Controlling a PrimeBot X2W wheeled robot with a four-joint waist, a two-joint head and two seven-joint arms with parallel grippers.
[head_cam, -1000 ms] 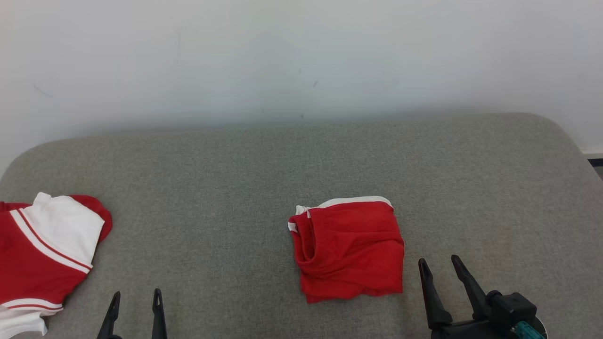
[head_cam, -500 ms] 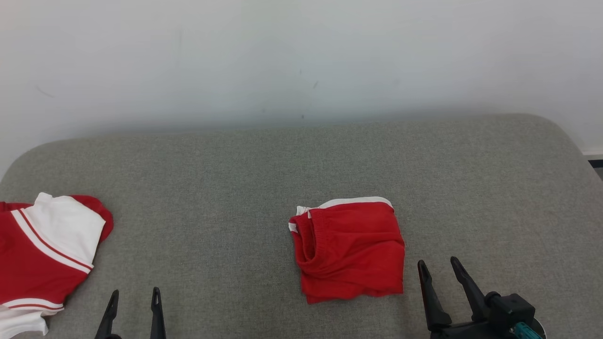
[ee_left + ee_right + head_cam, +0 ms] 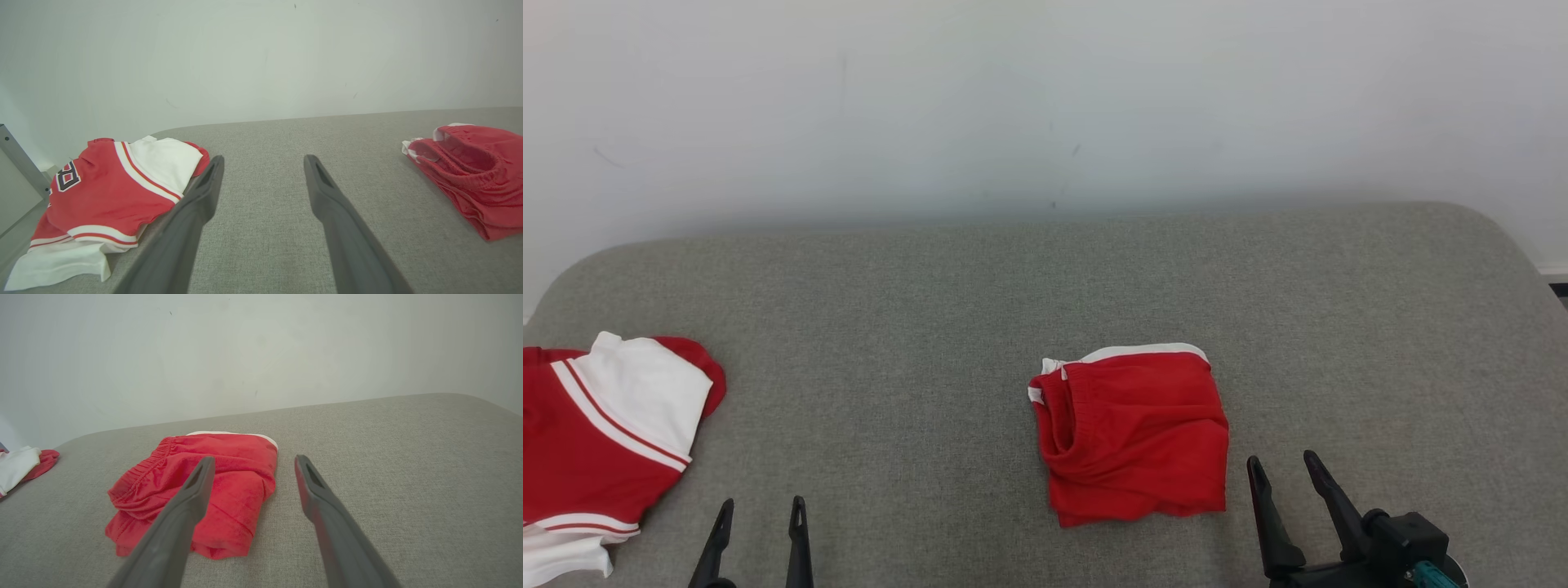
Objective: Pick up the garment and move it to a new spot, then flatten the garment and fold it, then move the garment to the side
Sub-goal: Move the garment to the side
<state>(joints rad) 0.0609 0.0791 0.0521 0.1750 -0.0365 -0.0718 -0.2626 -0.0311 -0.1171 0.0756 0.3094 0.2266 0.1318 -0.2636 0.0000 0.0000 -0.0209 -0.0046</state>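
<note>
A folded pair of red shorts with white trim, the garment (image 3: 1131, 434), lies on the grey padded surface (image 3: 1045, 294) a little right of centre. It also shows at the right of the left wrist view (image 3: 470, 175) and ahead-left in the right wrist view (image 3: 196, 490). My right gripper (image 3: 1282, 478) stands open just right of the garment's near corner, apart from it, nothing between its fingers. My left gripper (image 3: 760, 514) is open at the lower left, empty, well left of the garment.
A red and white jersey (image 3: 600, 441) lies crumpled at the surface's left edge, close to my left gripper (image 3: 261, 161). A pale wall (image 3: 1045, 106) rises behind the surface. The surface's corners are rounded; its right edge drops off at the far right.
The whole head view has shifted slightly down and right, a camera move. Both grippers stay open and hold about the same places; the garment has not moved.
</note>
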